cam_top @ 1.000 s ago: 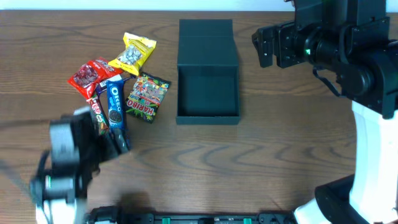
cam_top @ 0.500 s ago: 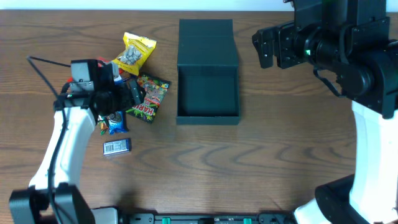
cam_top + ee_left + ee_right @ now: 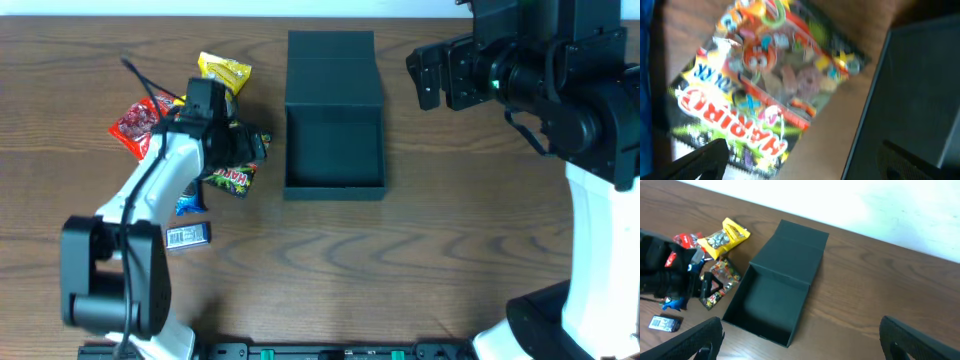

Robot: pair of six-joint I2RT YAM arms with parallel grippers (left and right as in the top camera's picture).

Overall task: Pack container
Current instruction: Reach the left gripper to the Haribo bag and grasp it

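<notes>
The container (image 3: 335, 150) is a dark, open box at the table's middle, its lid (image 3: 335, 62) lying flat behind it. It also shows in the right wrist view (image 3: 775, 300) and at the right of the left wrist view (image 3: 925, 85). Nothing shows inside it. My left gripper (image 3: 248, 150) is open and hovers over the Haribo packet (image 3: 230, 180), which fills the left wrist view (image 3: 770, 85); the fingers (image 3: 805, 165) hold nothing. My right gripper (image 3: 432, 75) is open and empty, high at the container's back right, its fingers (image 3: 802, 345) wide apart.
Left of the container lie a yellow packet (image 3: 226, 72), a red packet (image 3: 133, 122) and a blue Oreo packet (image 3: 190, 203), partly under my left arm. A small blue-and-silver packet (image 3: 188, 236) lies apart, nearer the front.
My left arm has swung from the front left up over the snack pile and right onto the Haribo packet. A small packet now lies apart toward the front. The right arm has not moved.
</notes>
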